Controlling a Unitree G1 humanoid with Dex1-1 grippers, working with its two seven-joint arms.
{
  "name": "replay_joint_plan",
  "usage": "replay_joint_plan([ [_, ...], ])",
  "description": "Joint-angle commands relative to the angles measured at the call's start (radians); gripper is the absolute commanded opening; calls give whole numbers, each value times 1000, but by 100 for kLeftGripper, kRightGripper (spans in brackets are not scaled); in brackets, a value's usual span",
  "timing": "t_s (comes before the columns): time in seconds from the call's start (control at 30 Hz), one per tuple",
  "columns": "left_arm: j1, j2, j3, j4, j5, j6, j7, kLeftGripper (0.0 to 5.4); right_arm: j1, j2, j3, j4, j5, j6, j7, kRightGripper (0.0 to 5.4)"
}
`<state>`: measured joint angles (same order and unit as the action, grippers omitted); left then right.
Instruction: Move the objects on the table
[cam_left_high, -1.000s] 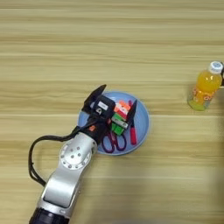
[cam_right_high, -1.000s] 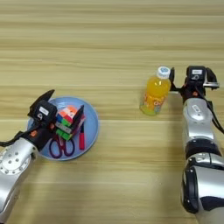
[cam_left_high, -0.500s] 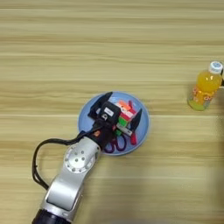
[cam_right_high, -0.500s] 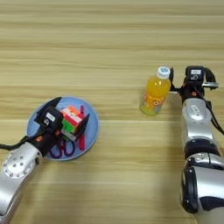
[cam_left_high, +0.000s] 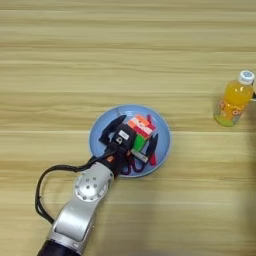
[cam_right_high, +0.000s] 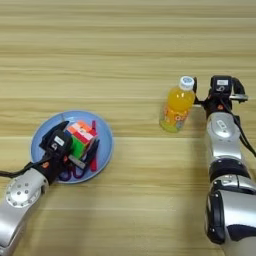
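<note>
while the left claw (cam_left_high: 129, 141) hangs over the blue plate (cam_left_high: 161, 131), its two black fingers (cam_left_high: 111, 131) are spread apart, one out toward the plate's left rim and the other reaching along the right side of the cube (cam_left_high: 140, 131). the cube sits tilted on the plate, touching the claw's body, but whether the fingers actually pinch it cannot be told. just below and to the right of the claw, the scissors (cam_right_high: 75, 169) lie on the plate with their red handles toward the near rim, partly hidden by the claw. the pen (cam_right_high: 93, 149) lies beside the cube on the side away from the claw, running toward the near rim of the plate. the left arm's silver forearm runs back from the plate to the lower left corner, a black cable looping beside it on the table (cam_left_high: 128, 60).

far to the right, the bottle (cam_right_high: 176, 106) stands upright on the table, white cap on. the right claw (cam_right_high: 221, 89) is just right of the bottle, near its cap and not clearly touching it; its fingers are spread open.
</note>
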<state>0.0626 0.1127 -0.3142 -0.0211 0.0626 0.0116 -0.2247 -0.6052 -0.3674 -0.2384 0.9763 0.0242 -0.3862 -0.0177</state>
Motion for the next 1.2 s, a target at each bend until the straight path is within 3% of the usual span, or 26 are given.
replay_joint_plan([
  [0.03,-10,1,13,29,9,-19,0,540,-7,10,4,-16,5,-4,-6,538],
  [0.13,-10,-3,16,35,10,-24,-2,540,-6,10,3,-19,6,-3,-7,538],
  [0.37,-9,-8,23,40,8,-34,-7,459,-5,12,3,-23,4,-1,-8,540],
  [0.9,-13,-23,47,49,-13,-76,-16,334,-5,15,5,-25,2,0,-12,540],
  [1.2,-26,-38,73,63,-30,-117,-11,329,-7,16,8,-22,1,1,-14,540],
])
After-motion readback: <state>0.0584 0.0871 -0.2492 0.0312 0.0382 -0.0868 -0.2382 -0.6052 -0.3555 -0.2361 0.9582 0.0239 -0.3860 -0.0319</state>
